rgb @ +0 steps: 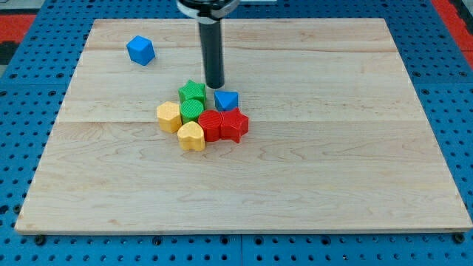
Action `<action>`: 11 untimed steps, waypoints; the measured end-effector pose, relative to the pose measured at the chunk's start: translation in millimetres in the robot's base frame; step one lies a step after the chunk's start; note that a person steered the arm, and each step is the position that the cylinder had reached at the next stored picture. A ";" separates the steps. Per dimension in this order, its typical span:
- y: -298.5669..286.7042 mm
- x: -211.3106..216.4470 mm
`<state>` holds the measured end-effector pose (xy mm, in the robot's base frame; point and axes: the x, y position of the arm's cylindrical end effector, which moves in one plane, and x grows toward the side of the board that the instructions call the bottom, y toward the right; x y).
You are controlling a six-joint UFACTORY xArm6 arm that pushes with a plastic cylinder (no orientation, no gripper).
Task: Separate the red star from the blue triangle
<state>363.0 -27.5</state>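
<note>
The red star (236, 125) lies near the board's middle, at the right end of a tight cluster. The blue triangle (226, 100) sits just above it, touching or nearly touching its top edge. My tip (215, 86) stands just above and left of the blue triangle, close to it, and right of the green star (192, 92). The rod rises straight up to the view's top.
The cluster also holds a red block (211, 125), a green round block (191, 111), a yellow hexagon (168, 117) and a yellow heart (191, 136). A blue cube (140, 50) sits alone at the upper left. The wooden board (332, 185) lies on a blue pegboard.
</note>
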 end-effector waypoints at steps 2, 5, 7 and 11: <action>18.9 -19.2; 67.7 71.7; 53.8 98.0; 3.0 144.5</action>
